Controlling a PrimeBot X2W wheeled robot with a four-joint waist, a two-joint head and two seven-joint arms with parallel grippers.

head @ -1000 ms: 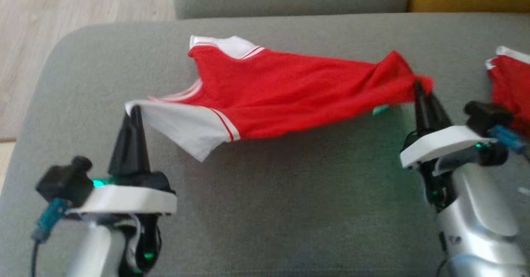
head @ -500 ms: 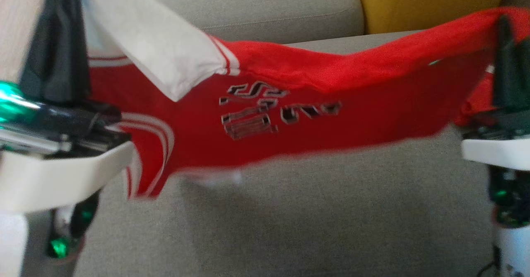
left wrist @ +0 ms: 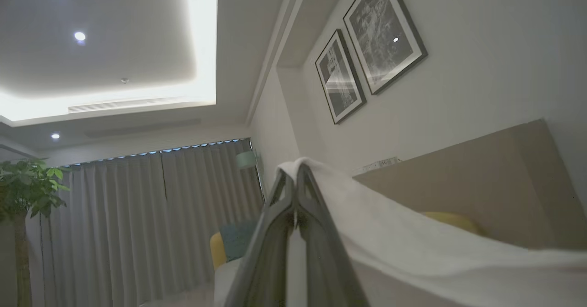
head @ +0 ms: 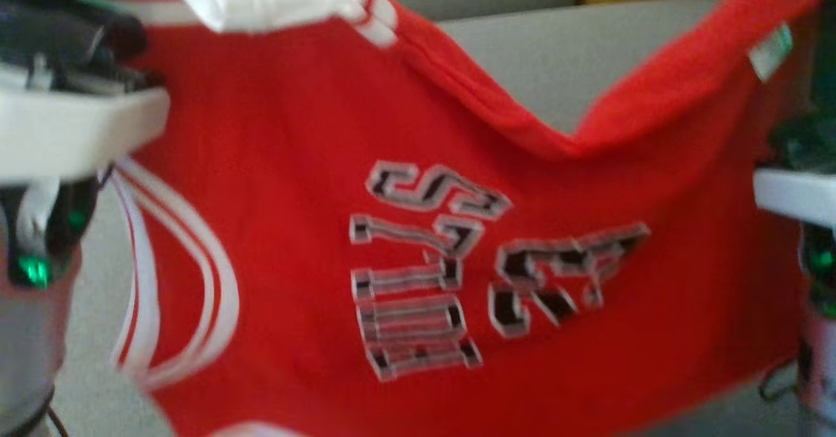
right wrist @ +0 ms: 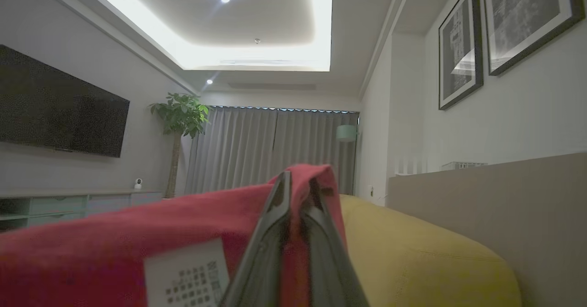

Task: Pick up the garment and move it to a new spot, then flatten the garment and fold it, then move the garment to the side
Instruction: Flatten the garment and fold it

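The red mesh sports jersey with white sleeves and black-and-white block lettering (head: 418, 162) is hanging in the air in front of the grey fabric sofa (head: 555, 58). It is being stretched sideways between the two arms and is sagging along its upper edge in the middle, with its lettered side facing the head camera. The left pincer (left wrist: 296, 173) is clenching on the white sleeve (left wrist: 403, 242); its two dark fingers are pressing together, and a fold of white cloth is running over their tips and draping away to that view's right. The right pincer (right wrist: 299, 175) is grasping the red end of the same jersey, its fingers closed, with red cloth bunching over the tips and a white care label (right wrist: 187, 275) lying just beside them. In the blurred head view the left arm's white wrist housing (head: 72, 130) is sitting against the jersey's left edge, above the curved white striped trim (head: 196, 293), while the right arm's white wrist housing (head: 793, 192) is showing at the right edge. Both pincers are pointing up toward the lit ceiling. A yellow cushion (right wrist: 426, 252) is lying behind the right pincer, and two dark-framed pictures (left wrist: 383, 36) are hanging on the wall above. The jersey's lower edge is running out of the head view, so I cannot tell whether it is touching the sofa.
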